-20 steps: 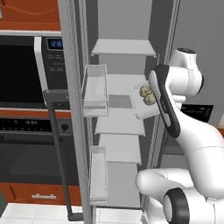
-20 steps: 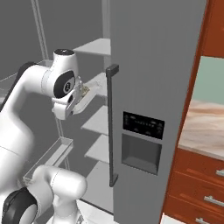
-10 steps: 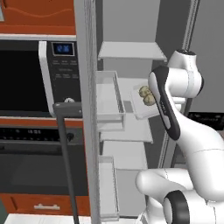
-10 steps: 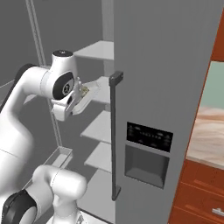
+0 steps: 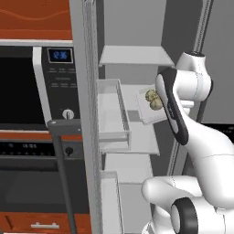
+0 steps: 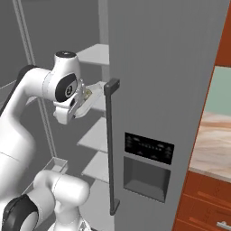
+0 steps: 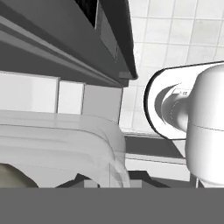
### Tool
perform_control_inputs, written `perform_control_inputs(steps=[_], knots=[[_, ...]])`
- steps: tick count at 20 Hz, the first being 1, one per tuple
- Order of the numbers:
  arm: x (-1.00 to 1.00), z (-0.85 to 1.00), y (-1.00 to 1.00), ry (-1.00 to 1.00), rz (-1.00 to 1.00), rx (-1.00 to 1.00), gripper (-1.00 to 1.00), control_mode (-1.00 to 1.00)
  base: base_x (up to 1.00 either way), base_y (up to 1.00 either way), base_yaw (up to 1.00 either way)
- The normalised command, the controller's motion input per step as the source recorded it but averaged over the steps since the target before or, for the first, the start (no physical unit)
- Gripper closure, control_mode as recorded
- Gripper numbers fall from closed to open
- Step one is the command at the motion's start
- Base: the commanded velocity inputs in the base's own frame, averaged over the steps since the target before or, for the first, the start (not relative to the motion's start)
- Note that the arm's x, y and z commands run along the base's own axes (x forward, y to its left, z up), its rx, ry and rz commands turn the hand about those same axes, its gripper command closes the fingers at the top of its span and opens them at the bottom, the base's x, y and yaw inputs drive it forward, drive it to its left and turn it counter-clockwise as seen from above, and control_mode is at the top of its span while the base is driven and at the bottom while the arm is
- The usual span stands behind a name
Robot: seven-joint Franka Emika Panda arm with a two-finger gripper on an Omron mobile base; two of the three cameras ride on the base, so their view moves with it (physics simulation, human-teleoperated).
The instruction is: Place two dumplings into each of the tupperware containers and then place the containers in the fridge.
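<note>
While the base rolls closer to the open fridge (image 5: 132,55), the gripper (image 5: 161,106) stays clenched on the near edge of a tupperware container (image 5: 147,109), holding it tilted in front of the shelves. Two dumplings (image 5: 152,98) sit side by side in the tray, just ahead of the fingers; in the hand view the container's translucent wall curves right before the camera, with one dumpling at its lower corner.

Compared with a second ago, the whole scene has slid and grown in both base views, which reads as the cameras moving, not the tray: container and hand keep the same pose relative to the arm. The microwave (image 5: 34,87), off to the gripper's left beyond the fridge door's edge, now shows more fully.

Beyond the tray lies a shelf (image 5: 130,146) below it and another (image 5: 135,55) above. Judged from this, the loaded container is on its way in but not yet set down; whether it overhangs a shelf cannot be told.
</note>
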Motion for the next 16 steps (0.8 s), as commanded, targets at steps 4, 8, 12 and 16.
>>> perform_control_inputs(steps=[4, 8, 12, 16], knots=[[0.00, 0.00, 0.00, 0.00, 0.00, 0.00, 1.00, 1.00, 0.31, 0.01, -0.04], [0.00, 0.00, 0.00, 0.00, 0.00, 0.00, 1.00, 1.00, 0.42, 0.06, -0.03], [0.00, 0.00, 0.00, 0.00, 0.00, 0.00, 1.00, 1.00, 0.27, 0.04, -0.02], [-0.08, 0.00, 0.00, -0.01, 0.00, 0.00, 1.00, -1.00, 0.00, 0.00, 0.00]])
